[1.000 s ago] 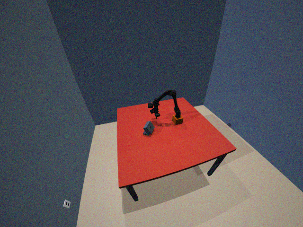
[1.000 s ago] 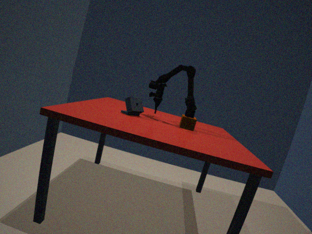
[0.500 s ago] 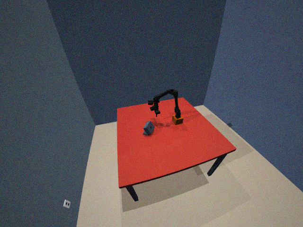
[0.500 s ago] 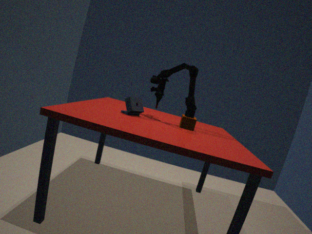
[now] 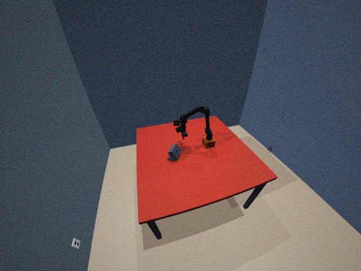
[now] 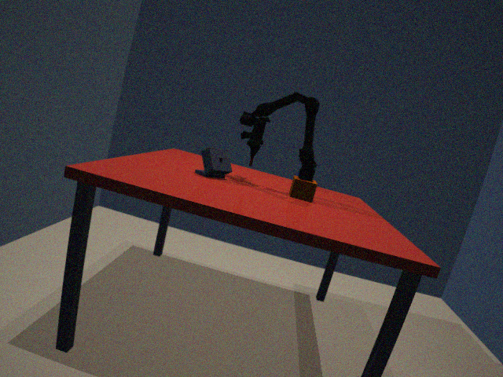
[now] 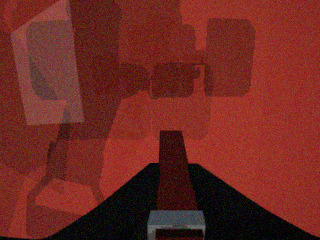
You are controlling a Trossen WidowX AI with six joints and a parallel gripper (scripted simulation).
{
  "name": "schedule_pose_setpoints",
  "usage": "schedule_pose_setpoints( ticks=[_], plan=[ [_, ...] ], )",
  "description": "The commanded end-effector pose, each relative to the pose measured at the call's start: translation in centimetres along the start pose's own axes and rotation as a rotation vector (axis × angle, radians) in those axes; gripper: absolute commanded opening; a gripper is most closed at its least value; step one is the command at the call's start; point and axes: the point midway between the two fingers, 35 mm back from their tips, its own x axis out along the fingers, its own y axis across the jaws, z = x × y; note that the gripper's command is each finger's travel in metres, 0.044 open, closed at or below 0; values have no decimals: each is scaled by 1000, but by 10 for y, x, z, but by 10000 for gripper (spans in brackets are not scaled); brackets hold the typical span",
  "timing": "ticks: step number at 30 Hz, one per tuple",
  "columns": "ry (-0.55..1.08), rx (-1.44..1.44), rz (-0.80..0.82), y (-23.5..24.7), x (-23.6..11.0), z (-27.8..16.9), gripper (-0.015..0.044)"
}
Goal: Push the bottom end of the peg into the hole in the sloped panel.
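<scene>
Currently claw (image 6: 251,155) clamped on dark red peg (image 7: 175,176), which hangs clear above the bench (image 6: 345,227). Pickup looks done; left: carry to sloped panel (image 6: 214,162), align, push into hole (image 6: 220,159), release, retreat

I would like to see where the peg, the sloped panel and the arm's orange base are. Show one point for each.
peg (image 7: 175,180): wrist view, middle of its dark red shaft.
sloped panel (image 5: 174,151): top view, its blue-grey face.
orange base (image 6: 302,189): exterior view, its front side.
</scene>
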Motion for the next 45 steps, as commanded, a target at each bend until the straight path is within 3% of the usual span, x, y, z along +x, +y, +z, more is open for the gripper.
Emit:
schedule_pose_setpoints(
  ticks=[1, 45],
  plan=[
    [2, 10, -19, 3, 1, 1, 0],
    [-39, 106, -185, 43, 2, 16, 0]
  ],
)
